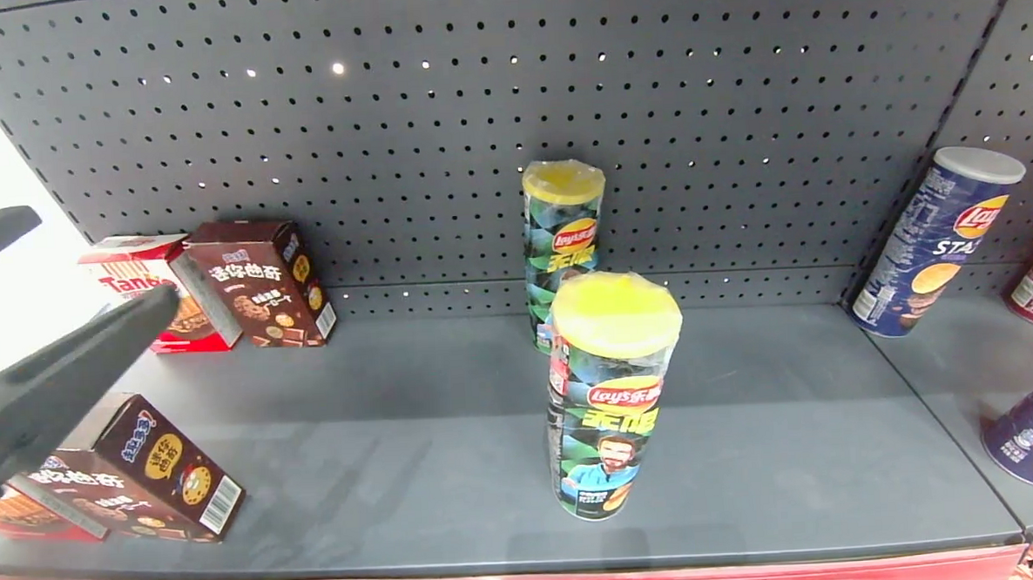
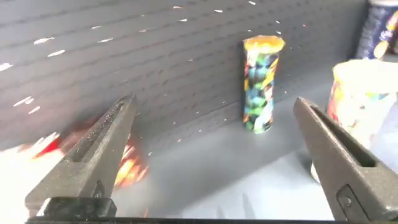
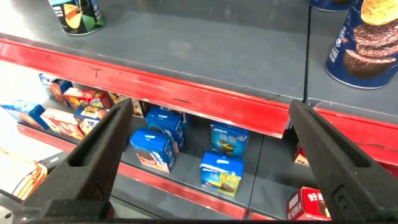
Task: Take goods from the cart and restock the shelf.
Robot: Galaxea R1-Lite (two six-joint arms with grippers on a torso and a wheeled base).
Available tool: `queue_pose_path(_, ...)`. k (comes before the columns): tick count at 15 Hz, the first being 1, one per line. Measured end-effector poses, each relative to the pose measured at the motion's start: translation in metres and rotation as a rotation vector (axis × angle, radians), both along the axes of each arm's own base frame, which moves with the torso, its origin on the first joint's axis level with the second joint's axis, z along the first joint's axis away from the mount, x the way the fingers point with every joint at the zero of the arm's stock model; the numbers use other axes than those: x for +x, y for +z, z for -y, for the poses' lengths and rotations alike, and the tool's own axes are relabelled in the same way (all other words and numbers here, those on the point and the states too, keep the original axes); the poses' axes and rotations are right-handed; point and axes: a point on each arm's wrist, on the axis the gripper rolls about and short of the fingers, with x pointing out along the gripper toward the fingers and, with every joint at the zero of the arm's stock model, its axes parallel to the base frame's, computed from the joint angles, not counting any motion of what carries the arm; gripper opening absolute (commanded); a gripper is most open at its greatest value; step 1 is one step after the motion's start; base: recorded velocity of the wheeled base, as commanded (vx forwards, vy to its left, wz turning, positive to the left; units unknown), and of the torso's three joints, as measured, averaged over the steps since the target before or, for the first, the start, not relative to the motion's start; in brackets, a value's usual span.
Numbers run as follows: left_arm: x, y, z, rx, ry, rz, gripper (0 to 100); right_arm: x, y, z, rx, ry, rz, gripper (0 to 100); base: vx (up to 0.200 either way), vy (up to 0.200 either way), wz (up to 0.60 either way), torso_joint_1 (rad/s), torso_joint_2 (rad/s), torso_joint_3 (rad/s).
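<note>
**Restocking in progress:** On the grey shelf [image 1: 384, 453], the front can [image 1: 613, 399] stands upright near the lip. The rear can [image 1: 562, 244] stands straight behind it, against the pegboard [image 1: 473, 83]. Both cans are yellow-lidded.

The head camera takes in the brown boxes [image 1: 263, 284] at the left and a blue can [image 1: 933, 246] leaning in the right-hand bay. The left gripper [image 1: 105, 256] hangs at the shelf's left end, fingers spread and empty, one finger partly hiding the nearest box. Its wrist camera shows the rear can whole, while the front can is a blur cut off at the frame edge.

The right gripper [image 3: 210, 104], fingers released and holding nothing, sits in front of and above the shelf's red front edge [image 3: 186, 93]. Its camera shows blue boxes [image 3: 158, 140] on a lower shelf [image 3: 186, 186], and only the front can's base.
</note>
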Motion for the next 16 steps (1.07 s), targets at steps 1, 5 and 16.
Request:
queue_pose_path(1,-0.022,-0.013,-0.012,-0.027,0.036,0.021,100,0.000,0.000,0.000,0.000,0.000,0.000,100,0.000,0.000,0.00,0.000,0.00,0.000)
queue_pose_path(5,-0.080,-0.088,-0.038,-0.123,0.289,0.051,100,0.000,0.000,0.000,0.000,0.000,0.000,100,0.000,0.000,0.00,0.000,0.00,0.000)
queue_pose_path(16,-0.113,-0.187,-0.039,-0.083,0.360,-0.215,100,0.000,0.000,0.000,0.000,0.000,0.000,100,0.000,0.000,0.00,0.000,0.00,0.000)
